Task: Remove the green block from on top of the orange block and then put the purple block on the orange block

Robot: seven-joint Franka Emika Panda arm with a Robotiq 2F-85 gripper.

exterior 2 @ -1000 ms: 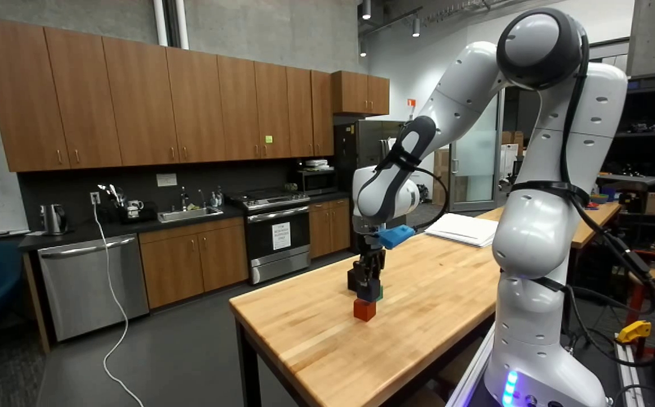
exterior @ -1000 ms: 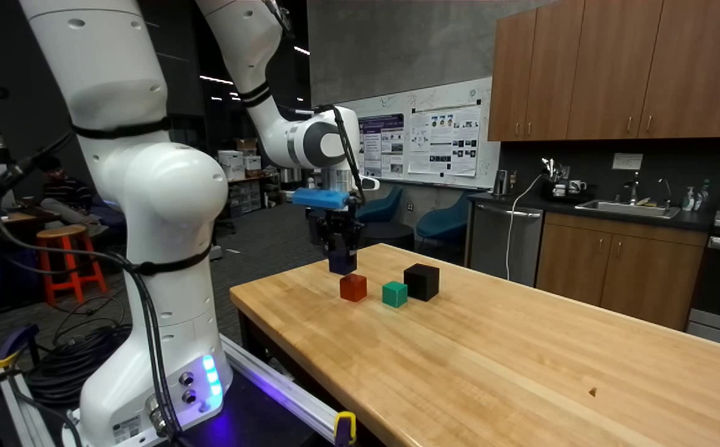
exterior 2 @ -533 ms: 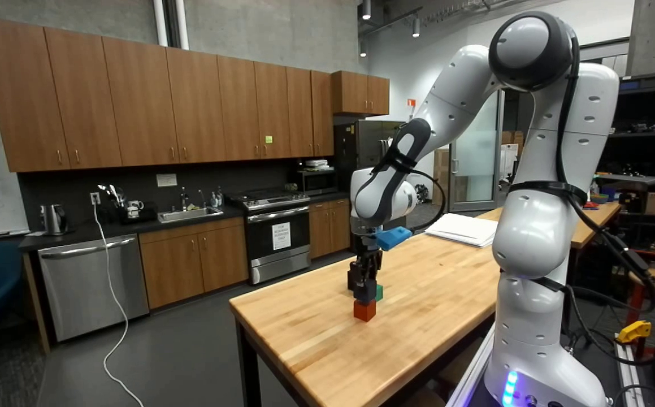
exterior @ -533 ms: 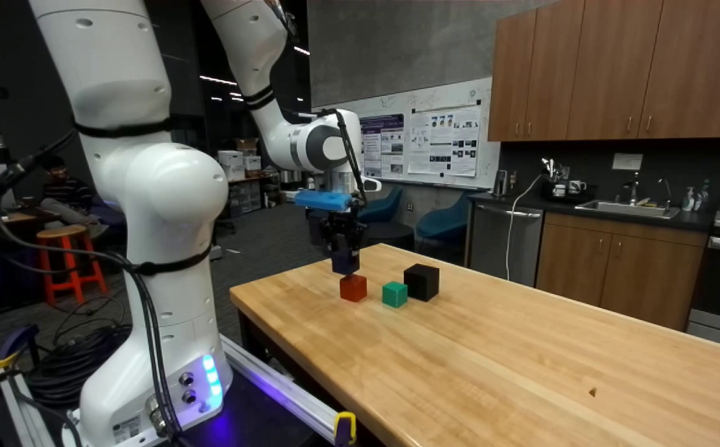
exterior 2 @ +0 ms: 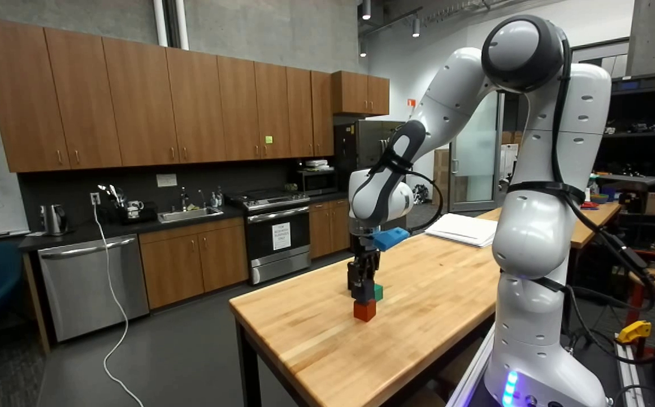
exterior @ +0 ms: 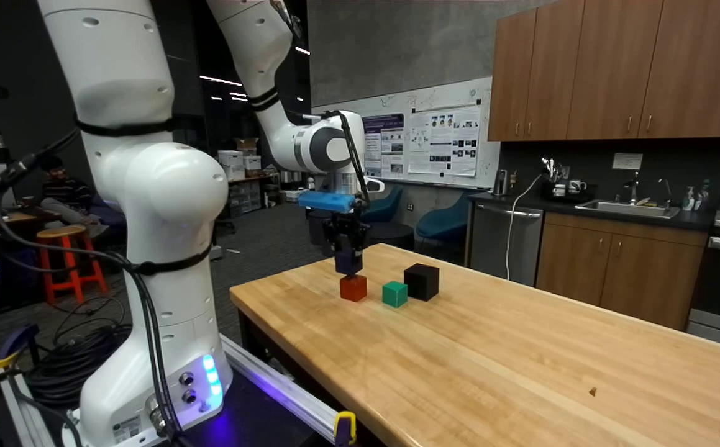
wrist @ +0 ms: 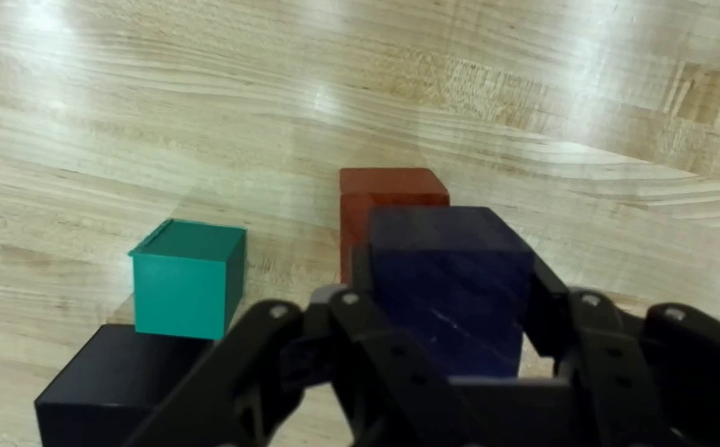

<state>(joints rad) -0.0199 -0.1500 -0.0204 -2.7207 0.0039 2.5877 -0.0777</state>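
My gripper (wrist: pixel 453 282) is shut on the dark purple block (wrist: pixel 450 304), with a finger on each of two sides. In both exterior views the purple block (exterior: pixel 348 263) (exterior 2: pixel 363 291) is upright just above the red-orange block (exterior: pixel 353 289) (exterior 2: pixel 364 311). I cannot tell whether they touch. In the wrist view the purple block hides much of the orange block (wrist: pixel 391 182) and is offset to the right of it. The green block (exterior: pixel 395 295) stands on the table beside the orange block. It also shows in the wrist view (wrist: pixel 179 295).
A larger black cube (exterior: pixel 422 282) stands beside the green block on the wooden table (exterior: pixel 490 360). In the wrist view the black cube (wrist: pixel 111 372) is at lower left, partly behind my gripper. A stack of white paper (exterior 2: pixel 463 229) lies farther along the table.
My gripper has moved with the purple block a little to the right in one exterior view and to the left in the other, over the orange block. The green, orange and black blocks have not moved.
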